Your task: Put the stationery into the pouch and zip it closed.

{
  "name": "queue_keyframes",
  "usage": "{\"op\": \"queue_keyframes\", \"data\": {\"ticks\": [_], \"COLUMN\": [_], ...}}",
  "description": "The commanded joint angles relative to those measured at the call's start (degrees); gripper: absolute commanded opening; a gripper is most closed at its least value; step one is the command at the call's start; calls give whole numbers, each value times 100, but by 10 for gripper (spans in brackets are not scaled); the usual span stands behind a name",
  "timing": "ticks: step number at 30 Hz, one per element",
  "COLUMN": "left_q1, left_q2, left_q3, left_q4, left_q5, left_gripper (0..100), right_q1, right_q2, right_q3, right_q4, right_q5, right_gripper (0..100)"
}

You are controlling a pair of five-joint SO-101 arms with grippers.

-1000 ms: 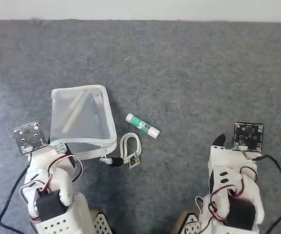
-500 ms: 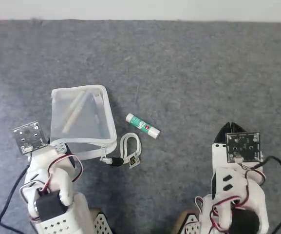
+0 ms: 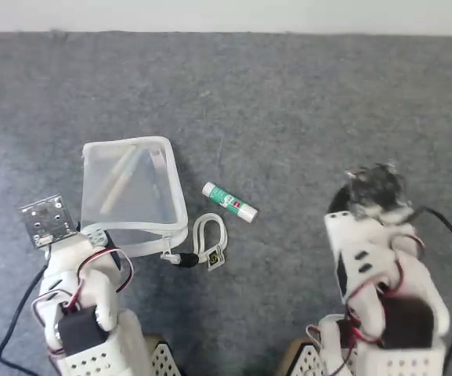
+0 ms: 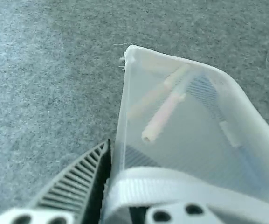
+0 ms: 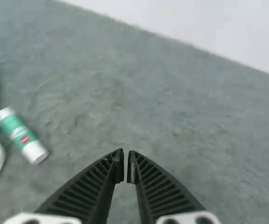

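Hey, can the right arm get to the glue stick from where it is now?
Probably yes. Bare carpet lies between the right gripper and the glue stick, with nothing in the way. Its jaws are shut, so they would need to open first.

Left arm (image 3: 77, 301): low at near left, wrist tipped forward.
Left gripper (image 4: 108, 161): clamped on pouch (image 4: 185, 126) rim.
Right arm (image 3: 376, 270): near right, wrist held high.
Right gripper (image 5: 125, 167): fingertips nearly touching, holding nothing, aimed forward and down.
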Motion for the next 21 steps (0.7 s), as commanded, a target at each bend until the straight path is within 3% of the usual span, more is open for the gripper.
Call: {"op": "queue_keyframes", "data": {"ticks": [1,6,21], "left_q1": [-53,-53,-53], "left_q2": [-105,-105,-105], "left_q3": [-391,-391,-382], "left_q4": [9,18,18], "left_q5": [-9,0,0], "left_gripper": [10,10,10], "right_q1": [-664,-1305,-2554], "right_q2": [760,1622,4347], "right_q3": [-457,-475,-1890], "right_q4": [92,22,-198], "right_q5": [149,149,158], "right_gripper": [54,188,190]}}
